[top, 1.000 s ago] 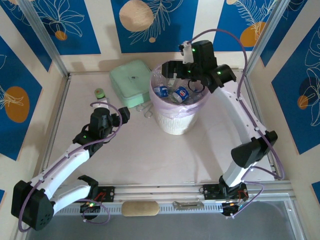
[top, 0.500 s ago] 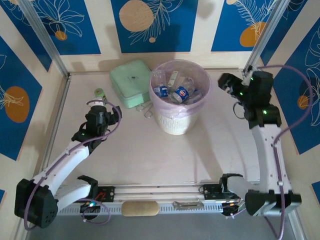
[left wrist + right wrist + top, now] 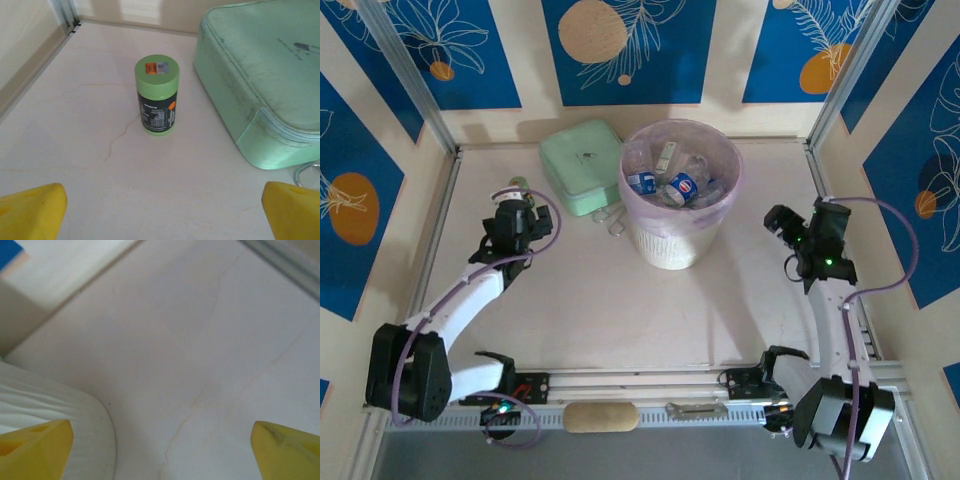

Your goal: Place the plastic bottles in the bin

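I see the small clear plastic bottles [image 3: 672, 182] heaped inside the round white woven bin [image 3: 670, 248] (pink liner folded over its rim). Left jaws: spread wide, well left of the bin, facing a short dark green-lidded jar [image 3: 157, 95]. Right jaws: spread, right of the bin, above the pale desk [image 3: 200, 340].

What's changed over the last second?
The right gripper left the bin and swung back to the right side, jaws open and empty. The left gripper reached forward toward the jar, jaws open. Bin, bottles, box and jar stayed put.
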